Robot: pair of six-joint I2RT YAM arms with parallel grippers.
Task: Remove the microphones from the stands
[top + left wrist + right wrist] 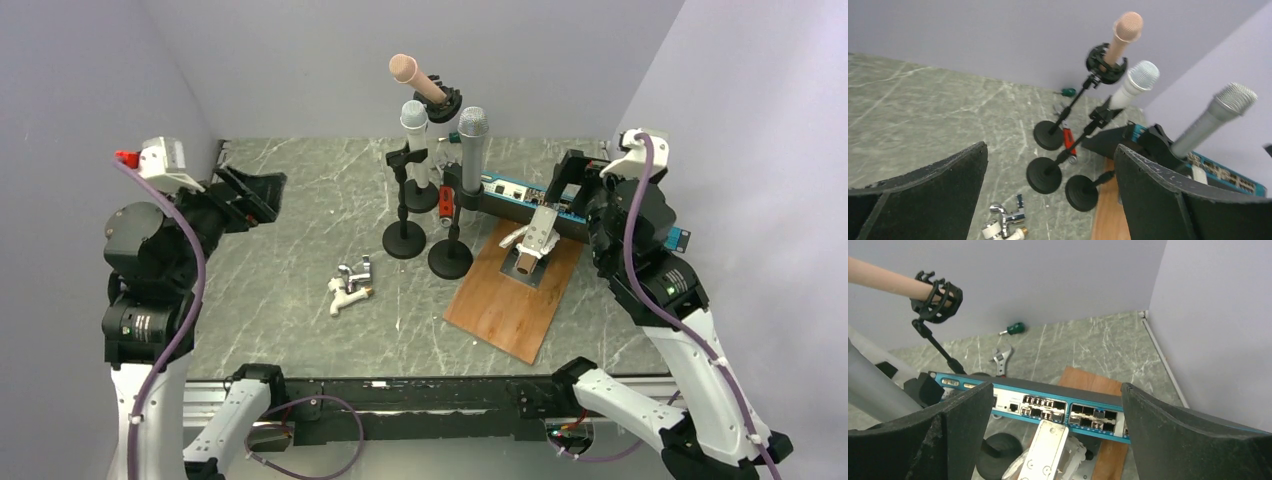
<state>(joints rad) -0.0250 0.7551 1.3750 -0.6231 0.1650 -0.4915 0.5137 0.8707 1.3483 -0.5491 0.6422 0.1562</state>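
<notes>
Three microphones stand on black round-based stands at the table's middle back. A pink one [415, 78] sits tilted in a black shock mount, a white one [414, 120] in a clip, and a grey one [472, 145] in the nearest stand [450, 258]. In the left wrist view they are the pink [1124, 35], white [1135, 82] and grey [1215, 117] microphones. My left gripper [250, 195] is open and empty, well to their left. My right gripper [572, 180] is open and empty, right of the grey microphone [873, 390]. The pink handle [883, 281] shows at upper left there.
A teal network switch [520, 195] lies behind a wooden board [515, 295] that carries a white metal fitting [535, 240]. A chrome tap fitting [350, 285] lies left of the stands. A red-handled wrench [446, 205] and a green screwdriver [1013, 329] lie near the back wall.
</notes>
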